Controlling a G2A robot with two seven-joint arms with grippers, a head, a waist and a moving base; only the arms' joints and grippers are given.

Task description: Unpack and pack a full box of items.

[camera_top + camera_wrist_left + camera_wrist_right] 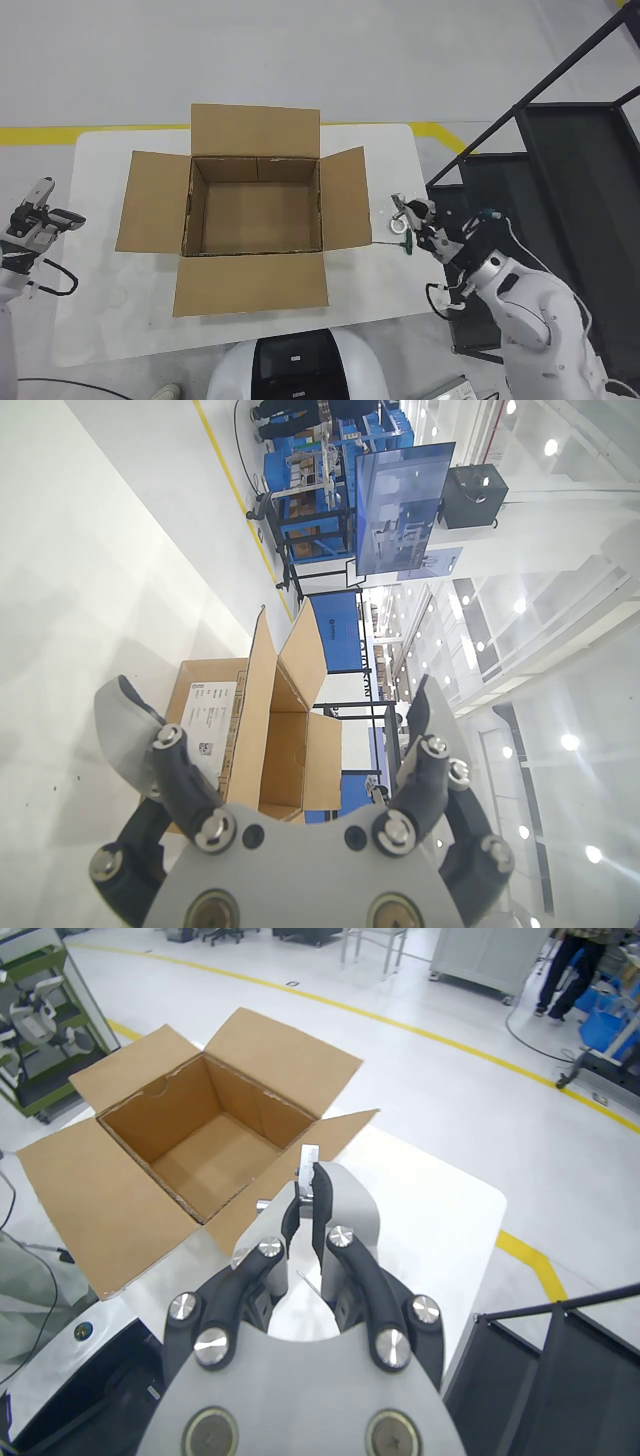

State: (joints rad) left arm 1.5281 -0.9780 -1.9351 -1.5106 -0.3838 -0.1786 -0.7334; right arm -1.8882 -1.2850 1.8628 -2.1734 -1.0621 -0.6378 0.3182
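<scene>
The cardboard box point(255, 215) sits mid-table on the white table point(380, 290), all four flaps folded outward and its bare brown floor showing from above. On one side of the box, just past the tip of its side flap, there's the right gripper point(414, 226), hovering above the table edge, and it has something. Its dark fingers point(322, 1198) are pressed together on a small metal item point(308, 1155), a thin silvery piece poking up beyond the fingertips. From above, that item point(400, 212) shows close to the green handle of a separate tool lying on the table. It is outside the box, level with the box's middle. Over on the opposite side of the box, well apart from it and beyond the table's rim, the left gripper point(42, 213) hangs with its jaws spread wide and nothing between them. Its own wrist camera looks between the two fingers point(125, 720) straight at the box's outer wall, where a white label point(210, 720) is stuck. Beyond the right gripper, farther from the box, stands a black rack point(560, 180).
</scene>
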